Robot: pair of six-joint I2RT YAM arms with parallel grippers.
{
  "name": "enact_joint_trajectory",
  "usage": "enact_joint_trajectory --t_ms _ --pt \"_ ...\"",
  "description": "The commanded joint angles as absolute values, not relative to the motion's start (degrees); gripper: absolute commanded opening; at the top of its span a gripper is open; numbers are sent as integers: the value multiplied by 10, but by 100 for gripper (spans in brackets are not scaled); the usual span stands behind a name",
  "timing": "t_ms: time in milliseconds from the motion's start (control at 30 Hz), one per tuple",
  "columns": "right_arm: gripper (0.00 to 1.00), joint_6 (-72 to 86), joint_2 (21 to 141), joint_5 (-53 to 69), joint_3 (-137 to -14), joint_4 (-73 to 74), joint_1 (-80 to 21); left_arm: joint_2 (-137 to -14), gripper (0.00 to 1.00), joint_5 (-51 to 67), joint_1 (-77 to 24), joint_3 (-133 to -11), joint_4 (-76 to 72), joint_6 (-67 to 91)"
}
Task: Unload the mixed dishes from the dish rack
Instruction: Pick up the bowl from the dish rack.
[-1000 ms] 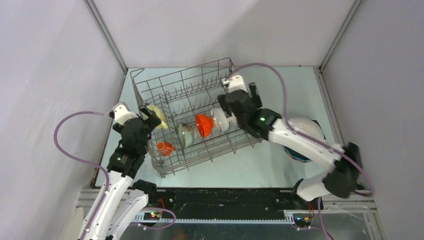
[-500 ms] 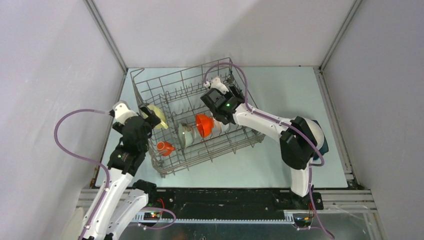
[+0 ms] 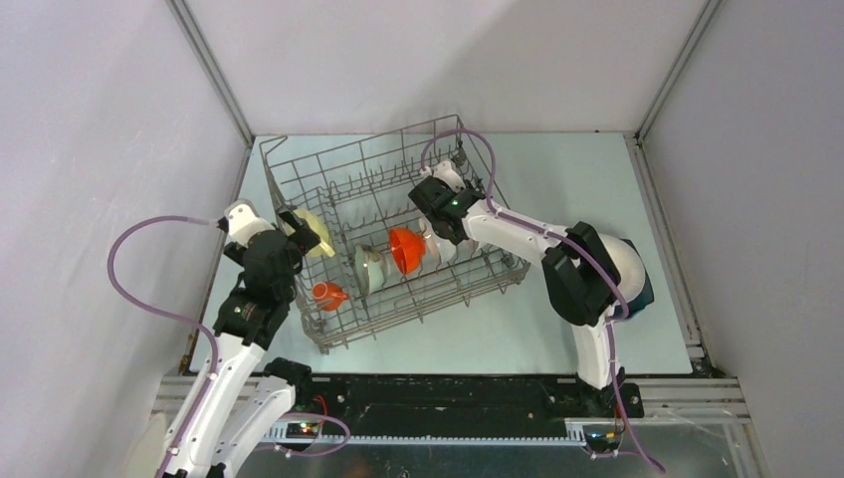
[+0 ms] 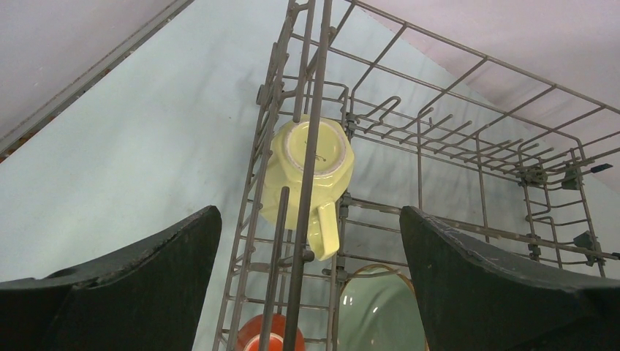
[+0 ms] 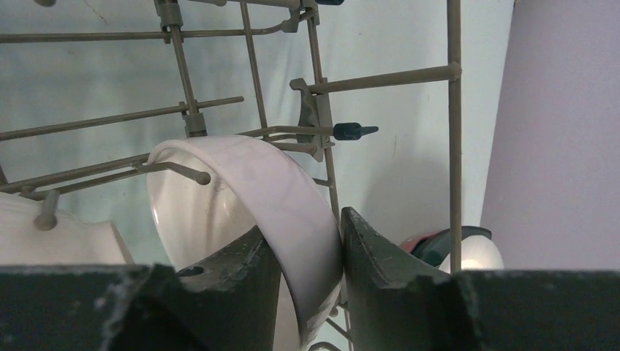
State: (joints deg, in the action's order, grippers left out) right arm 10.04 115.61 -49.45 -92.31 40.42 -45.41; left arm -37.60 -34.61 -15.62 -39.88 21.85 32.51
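Note:
The grey wire dish rack (image 3: 348, 189) stands askew mid-table. My right gripper (image 3: 439, 202) reaches down into its right half. In the right wrist view that gripper (image 5: 307, 256) is shut on the wall of a white bowl (image 5: 285, 197) standing on edge between tines, one finger inside it and one outside. Left of it in the rack stand an orange bowl (image 3: 406, 249), a pale green bowl (image 3: 369, 270) and a small orange mug (image 3: 326, 294). My left gripper (image 4: 308, 216) is open, outside the rack's left wall, facing the pale yellow cup (image 4: 311, 172) through the wires.
A stack of plates and bowls (image 3: 625, 271) sits on the table at the right, partly hidden by my right arm. Another white dish (image 5: 66, 234) leans beside the gripped bowl. Grey walls close in the table on three sides.
My right arm came down into the rack, and its fingers closed from wide open onto the white bowl's wall. The left arm has stayed still.

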Motion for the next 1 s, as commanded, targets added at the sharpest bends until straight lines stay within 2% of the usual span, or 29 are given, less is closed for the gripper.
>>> enact_joint_trajectory --t_ms 0,100,233,433,667,800,967 --pt "34 111 1173 -486 -945 399 -456 -372 100 -359 -154 -421 215 326" --pt "30 116 1186 -499 -952 401 -457 -367 100 -363 -154 -420 218 327" --pt "20 117 1190 -535 -955 402 -462 -360 100 -363 -154 -414 212 327" --pt "1 106 1164 -594 -947 388 -484 -362 100 -361 -154 -415 211 327" --pt "0 22 1097 -679 -913 276 -519 -360 100 -361 -154 -418 218 326" --pt "0 -80 1062 -714 -870 145 -539 -350 100 -362 -154 -416 218 326" --pt "0 -106 1030 -723 -861 117 -547 -342 100 -362 -154 -414 222 327"
